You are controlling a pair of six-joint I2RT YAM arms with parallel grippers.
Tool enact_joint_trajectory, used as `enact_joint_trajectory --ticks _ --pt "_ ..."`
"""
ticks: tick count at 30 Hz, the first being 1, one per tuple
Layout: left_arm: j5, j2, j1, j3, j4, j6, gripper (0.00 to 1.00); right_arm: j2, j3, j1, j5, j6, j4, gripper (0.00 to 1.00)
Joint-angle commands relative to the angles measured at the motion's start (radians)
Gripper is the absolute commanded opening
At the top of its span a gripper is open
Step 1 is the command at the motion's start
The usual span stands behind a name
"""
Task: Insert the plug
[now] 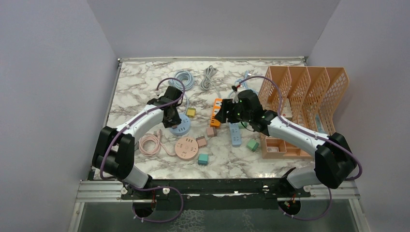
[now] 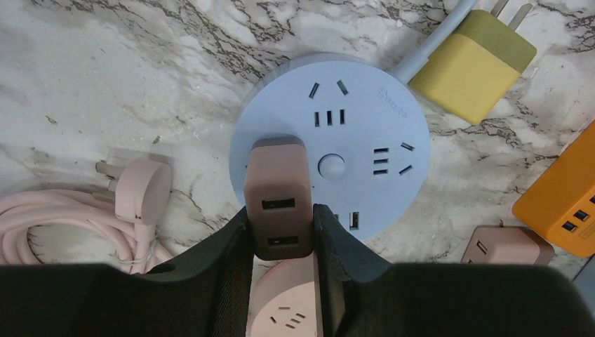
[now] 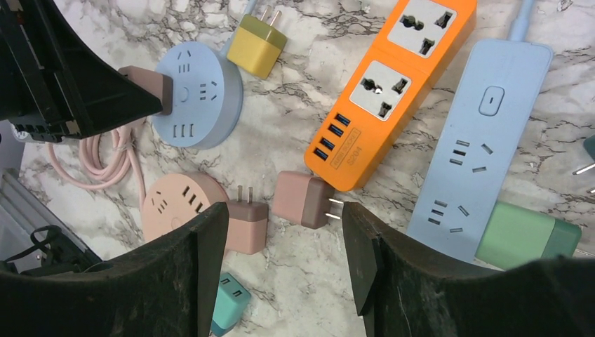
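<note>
My left gripper [image 2: 281, 235] is shut on a pink-brown USB charger plug [image 2: 276, 189] that stands on the left part of the round blue power socket [image 2: 365, 133]. The same plug [image 3: 147, 81] and blue socket [image 3: 200, 98] show in the right wrist view, and the left gripper [image 1: 170, 113] stands over the socket [image 1: 180, 128] in the top view. My right gripper [image 3: 284, 260] is open and empty, above two loose pink plugs [image 3: 302, 199] [image 3: 245, 223] on the marble. In the top view the right gripper [image 1: 225, 115] hovers near the orange strip [image 1: 216, 110].
A yellow plug [image 2: 471, 64], an orange power strip [image 3: 382, 88], a long blue strip [image 3: 480, 133] with a green plug [image 3: 523, 235], a round pink socket [image 3: 175, 203], a teal plug [image 3: 228, 302] and a pink cable [image 2: 49, 225] lie about. An orange file rack [image 1: 309, 92] stands right.
</note>
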Motion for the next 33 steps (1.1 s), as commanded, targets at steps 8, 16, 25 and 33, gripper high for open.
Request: enact_joint_trajectory --ticks 8,16,25,33 --pt "-0.044 0.205 0.072 -0.015 -0.009 0.161 0.0 0.119 0.09 -0.002 -0.037 0.027 0.015 0.58" --pt "-0.116 0.182 0.219 0.131 -0.081 0.252 0.0 0.234 0.197 0.001 -0.05 0.02 -0.011 0.58" --pt "-0.034 0.145 0.339 0.13 -0.095 0.308 0.0 0.482 0.457 0.045 0.04 0.0 -0.134 0.64" --pt "0.034 0.105 0.366 0.129 -0.101 0.342 0.43 0.669 0.668 0.113 0.145 0.074 -0.236 0.69"
